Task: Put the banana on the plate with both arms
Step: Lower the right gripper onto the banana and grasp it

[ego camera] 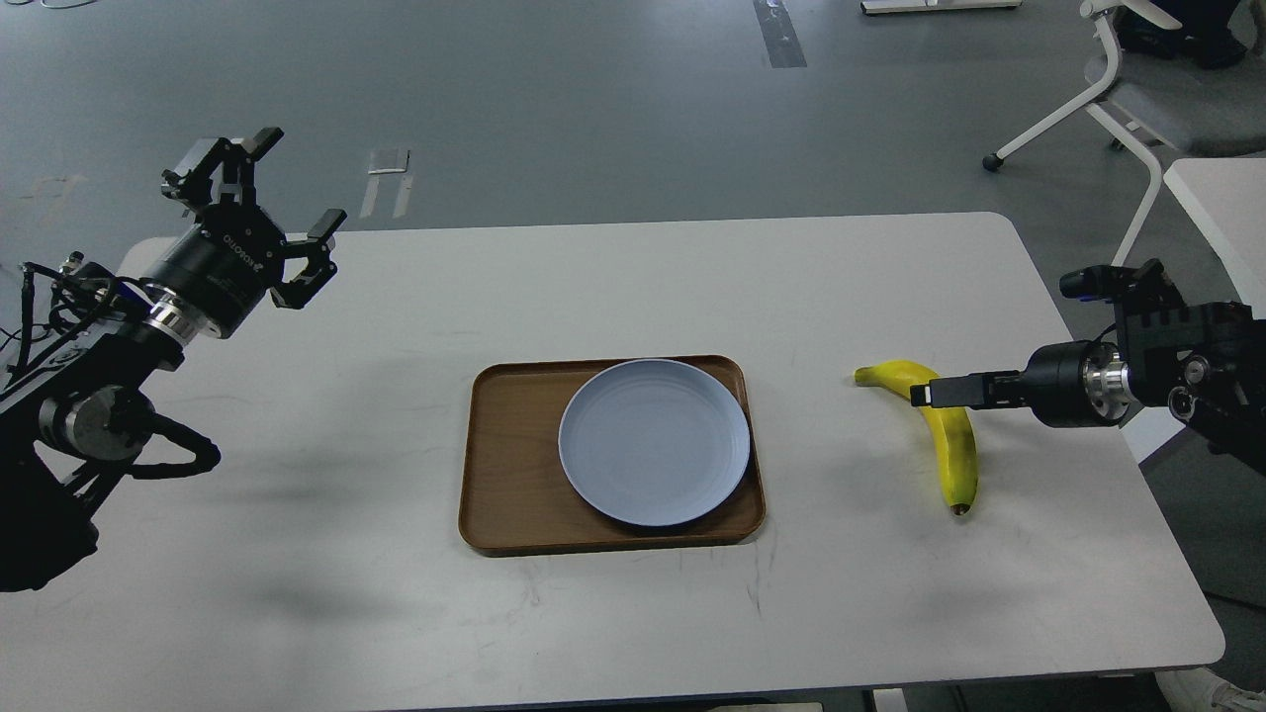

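The yellow banana (957, 457) lies on the white table (633, 287), right of the tray, stem end to the far left, dark tip toward me. The pale blue-grey plate (653, 440) sits empty on the right part of a brown wooden tray (506, 465). My right gripper (935, 393) reaches in from the right and hangs over the banana's upper half. It is seen edge-on as a thin bar, so its fingers cannot be told apart. My left gripper (285, 193) is open and empty, raised above the table's far left corner.
A white office chair (1137, 89) stands on the grey floor beyond the table's far right corner. Another white table's edge (1221, 198) shows at the right. The tray's left half is bare.
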Controlling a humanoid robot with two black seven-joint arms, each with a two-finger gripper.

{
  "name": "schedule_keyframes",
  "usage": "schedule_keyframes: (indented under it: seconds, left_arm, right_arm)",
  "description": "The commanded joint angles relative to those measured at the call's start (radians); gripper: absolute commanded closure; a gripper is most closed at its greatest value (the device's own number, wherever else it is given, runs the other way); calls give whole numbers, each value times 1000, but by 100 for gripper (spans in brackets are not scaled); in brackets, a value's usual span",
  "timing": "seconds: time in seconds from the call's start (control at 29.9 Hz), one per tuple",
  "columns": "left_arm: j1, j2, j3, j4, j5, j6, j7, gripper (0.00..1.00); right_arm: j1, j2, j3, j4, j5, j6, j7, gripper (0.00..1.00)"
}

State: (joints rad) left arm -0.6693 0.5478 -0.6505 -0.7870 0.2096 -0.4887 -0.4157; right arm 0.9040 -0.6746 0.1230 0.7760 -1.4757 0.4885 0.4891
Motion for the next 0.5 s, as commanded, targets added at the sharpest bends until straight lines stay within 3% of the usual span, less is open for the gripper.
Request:
schedule_keyframes:
  seconds: [0.0,0.33,0.47]
  left_arm:
    - [-4,0,0,0,-1,0,0,2]
    - [-4,-3,0,0,1,0,0,2]
    - [-4,-2,0,0,1,0,0,2]
  right_arm:
    - [-5,29,-12,-23,0,0,0,0]
    - [-10,29,-33,-37,0,0,0,1]
    - [-11,33,-37,-38,0,0,0,8]
